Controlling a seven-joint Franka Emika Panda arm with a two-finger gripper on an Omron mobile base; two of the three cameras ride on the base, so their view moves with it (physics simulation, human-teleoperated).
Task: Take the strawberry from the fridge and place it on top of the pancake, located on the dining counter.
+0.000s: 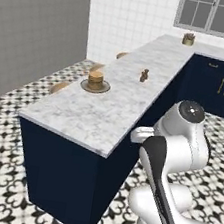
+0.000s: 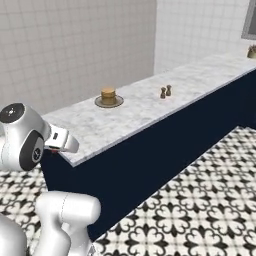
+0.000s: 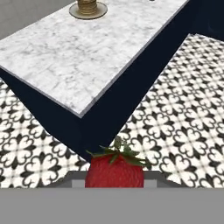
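Red fills the bottom of your hand view: the strawberry [image 3: 114, 170] sits there, green leaves up, its lower part hidden by the grey gripper body. The fingers themselves show on either side of it; they are closed narrowly on the berry. It hangs over the patterned floor [image 3: 175, 127], short of the corner of the dining counter [image 1: 114, 109]. On that marble surface, the round grey plate [image 1: 95, 86] carries the pancake [image 1: 95, 79], well apart from the berry. Two small dark shakers [image 2: 165, 91] stand farther along, too small to make out.
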